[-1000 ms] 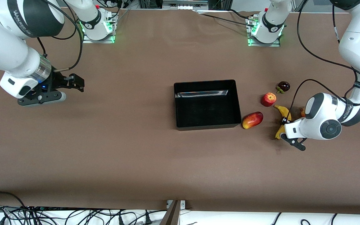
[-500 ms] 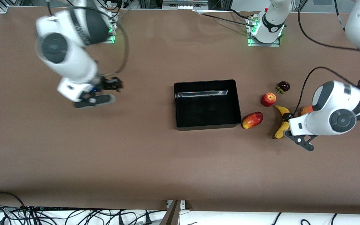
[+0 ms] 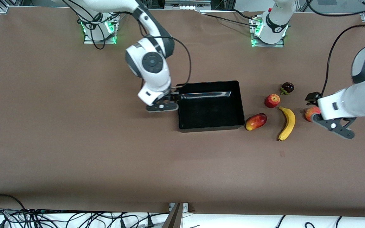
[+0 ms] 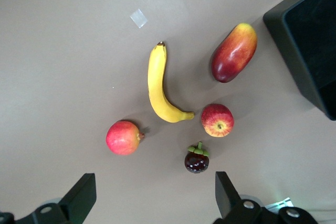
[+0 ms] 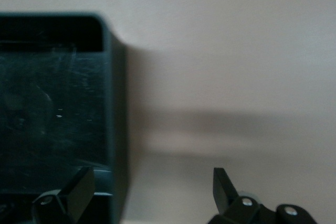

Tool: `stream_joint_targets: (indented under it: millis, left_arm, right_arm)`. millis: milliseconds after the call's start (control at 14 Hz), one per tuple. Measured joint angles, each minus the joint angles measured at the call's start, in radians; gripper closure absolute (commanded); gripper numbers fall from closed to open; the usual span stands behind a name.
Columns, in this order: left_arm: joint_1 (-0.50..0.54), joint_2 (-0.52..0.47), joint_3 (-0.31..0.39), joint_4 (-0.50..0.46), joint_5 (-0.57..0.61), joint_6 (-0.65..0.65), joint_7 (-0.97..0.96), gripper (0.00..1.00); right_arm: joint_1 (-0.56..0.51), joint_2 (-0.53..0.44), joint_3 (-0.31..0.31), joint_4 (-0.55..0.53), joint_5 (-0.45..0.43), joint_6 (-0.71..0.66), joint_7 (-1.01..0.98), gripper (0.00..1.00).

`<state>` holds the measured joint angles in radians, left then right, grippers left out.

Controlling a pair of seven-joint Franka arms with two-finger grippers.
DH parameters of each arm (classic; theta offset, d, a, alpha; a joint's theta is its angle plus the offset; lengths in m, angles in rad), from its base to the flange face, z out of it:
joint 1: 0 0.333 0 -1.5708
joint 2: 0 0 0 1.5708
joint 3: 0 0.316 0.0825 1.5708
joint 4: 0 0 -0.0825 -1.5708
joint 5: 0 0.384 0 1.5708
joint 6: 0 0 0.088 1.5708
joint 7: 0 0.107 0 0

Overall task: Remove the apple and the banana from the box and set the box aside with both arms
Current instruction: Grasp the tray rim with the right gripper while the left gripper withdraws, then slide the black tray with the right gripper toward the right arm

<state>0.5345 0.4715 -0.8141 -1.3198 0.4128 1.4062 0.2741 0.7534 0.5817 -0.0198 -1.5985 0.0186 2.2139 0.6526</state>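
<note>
Black box [image 3: 210,106] mid-counter; banana [image 3: 287,123] and apple [image 3: 272,100] lying untouched toward the left arm's end; right gripper [image 3: 175,96], jaws apart, straddling the box wall toward the right arm's end; left gripper [image 4: 152,195], jaws apart and empty, raised above the fruit cluster.

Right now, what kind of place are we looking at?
Probably a robotics lab bench: two arms bolted to a brown table, loose cables along its edge, and staged props, a black box and a banana.
</note>
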Motion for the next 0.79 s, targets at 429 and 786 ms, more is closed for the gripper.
stream_joint_targets:
  millis: [429,786]
  left_arm:
    - [-0.135,-0.191,0.334,0.001,-0.333,-0.012,-0.079,0.0]
    - [-0.437,-0.294,0.684,-0.118,-0.396,0.115,-0.275,0.0]
  right_arm:
    - [0.059,0.1,-0.003,0.048,-0.001,0.06,0.045,0.58]
    - [0.058,0.106,-0.012,0.05,-0.001,0.06,-0.017,1.0]
